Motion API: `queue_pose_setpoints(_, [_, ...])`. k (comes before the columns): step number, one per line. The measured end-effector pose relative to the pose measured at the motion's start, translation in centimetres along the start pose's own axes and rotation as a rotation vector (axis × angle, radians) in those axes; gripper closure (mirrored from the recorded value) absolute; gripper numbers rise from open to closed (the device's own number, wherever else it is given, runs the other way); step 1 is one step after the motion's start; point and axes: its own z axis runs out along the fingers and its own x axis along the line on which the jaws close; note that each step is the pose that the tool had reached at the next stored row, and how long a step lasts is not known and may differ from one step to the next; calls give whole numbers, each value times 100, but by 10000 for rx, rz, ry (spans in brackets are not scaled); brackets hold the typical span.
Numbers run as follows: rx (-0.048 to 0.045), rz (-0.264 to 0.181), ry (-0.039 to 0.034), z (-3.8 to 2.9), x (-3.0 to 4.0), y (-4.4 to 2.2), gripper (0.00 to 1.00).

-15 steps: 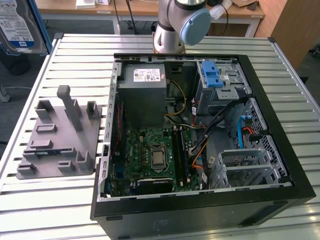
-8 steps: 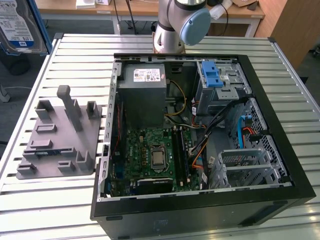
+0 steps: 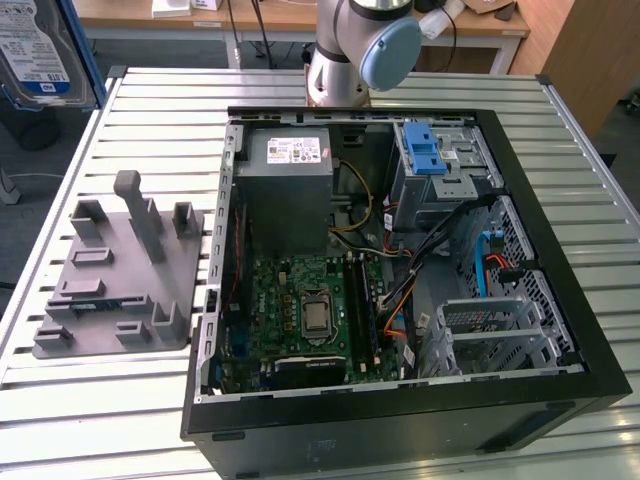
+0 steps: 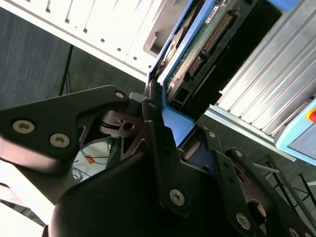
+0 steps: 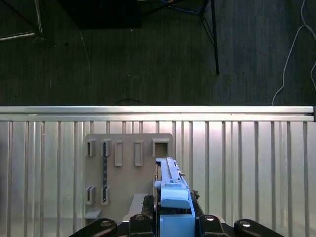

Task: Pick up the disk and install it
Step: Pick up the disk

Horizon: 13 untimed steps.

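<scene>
closest to the lens in the second wrist view are the black links of my gripper (image 4: pixel 173 123), pressed together on the disk (image 4: pixel 197 49), w/ its blue rail pinched between the fingers (image 4: pixel 160 148) and the green board side facing the cam. in the first wrist view the gripper (image 5: pixel 173 217) has the disk (image 5: pixel 170 182) edge-on. it hangs over the grey fixture (image 5: pixel 128 158) on the slatted table (image 5: pixel 247 163), apart from the fixture, not seated in any slot. i reckon the grip is on the thin sides so the flat faces stay free to slide into a bay, and that the fixture (image 3: pixel 110 280) stands parts upright so the jaws can reach round them. in the exterior view the disk (image 3: pixel 40 50) sits up in the exterior view's top left corner, label side showing, above the table (image 3: pixel 100 420) edge and well apart from the open case (image 3: pixel 400 430). the drive cage (image 3: pixel 440 170) w/ the blue latch is at the far side of the case, towards the exterior view's right. so the pickup looks done and the install isn't yet. the arm (image 3: pixel 350 60) base stands behind the case.
</scene>
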Motion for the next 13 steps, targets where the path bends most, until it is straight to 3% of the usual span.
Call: queue_pose_setpoints(13, [1,0,0,-1,-1,-79,64])
